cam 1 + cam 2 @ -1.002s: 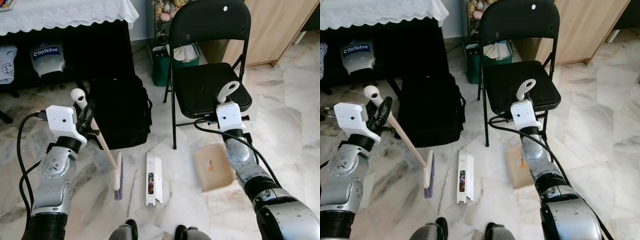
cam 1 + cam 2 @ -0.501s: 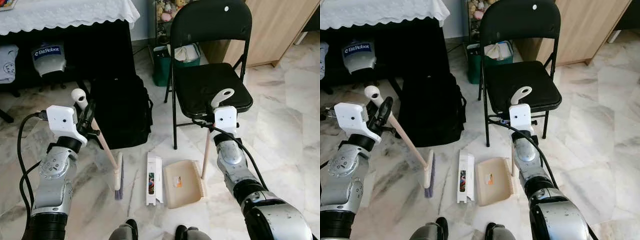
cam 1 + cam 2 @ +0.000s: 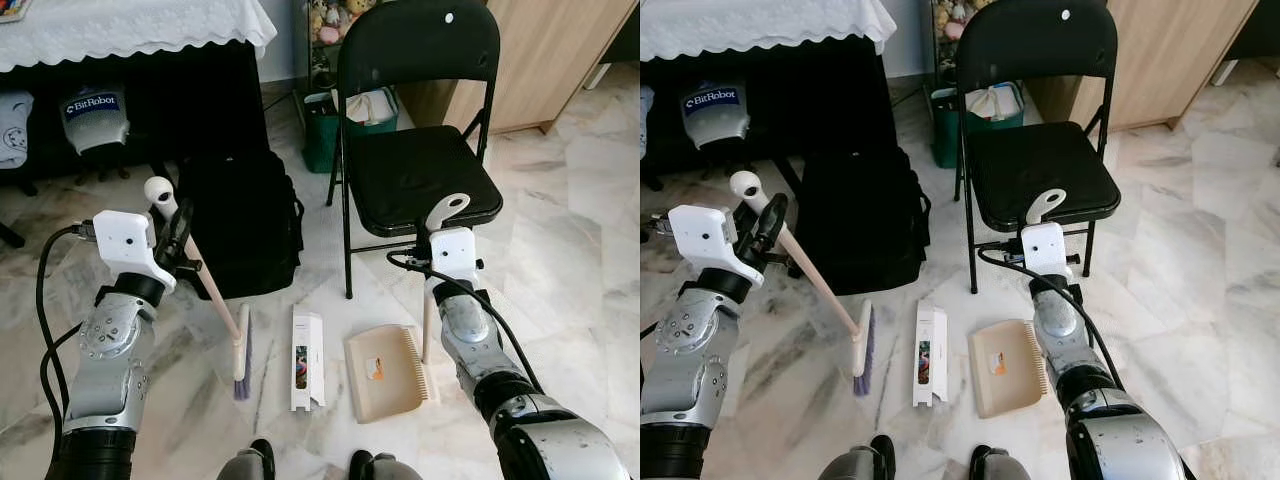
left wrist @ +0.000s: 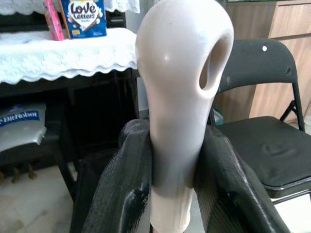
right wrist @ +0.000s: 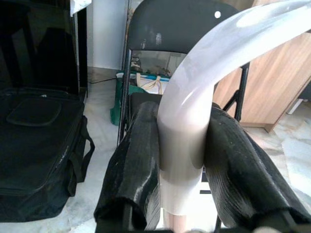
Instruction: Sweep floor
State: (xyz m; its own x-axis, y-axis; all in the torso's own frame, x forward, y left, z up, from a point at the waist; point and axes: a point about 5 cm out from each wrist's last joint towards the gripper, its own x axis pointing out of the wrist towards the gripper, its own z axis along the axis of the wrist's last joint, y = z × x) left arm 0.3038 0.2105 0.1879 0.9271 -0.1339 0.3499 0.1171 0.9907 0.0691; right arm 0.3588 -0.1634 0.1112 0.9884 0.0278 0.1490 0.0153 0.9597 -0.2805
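- Holding a tool in each arm, I read the key relation as this: the white carton [image 3: 308,359] lies on the marble floor [image 3: 560,250] between the broom head [image 3: 240,358] at its 9 o'clock and the dustpan [image 3: 388,372] at its 3 o'clock; its long axis runs 12 to 6, parallel to the bristle line, so a sweep from 9 towards 3 would push it broadside at the pan
- The left gripper [image 4: 170,189] has its jaws clamped on the broom handle [image 3: 200,268] just below the looped knob; the handle slants down from 11 o'clock to the head at 5 o'clock, and the bristles look to be at or very near the floor, though I cannot tell whether they touch
- The right gripper [image 5: 182,160] has its jaws closed round the dustpan handle [image 3: 446,208]; the stick stands nearly upright and the tan pan looks to rest on the floor just beside the carton, its comb edge on the far side from it
- The broom arm is the nearer one to do the pushing; I judge the pan's open lip may need turning towards the carton first
- Around: the black backpack [image 3: 243,220] sits at 12 o'clock from the broom head, near enough to catch the handle; the folding chair [image 3: 420,150] stands at 12 o'clock from the pan, its front leg close to the carton's far end; the cloth-covered worktop [image 3: 130,30] is well apart
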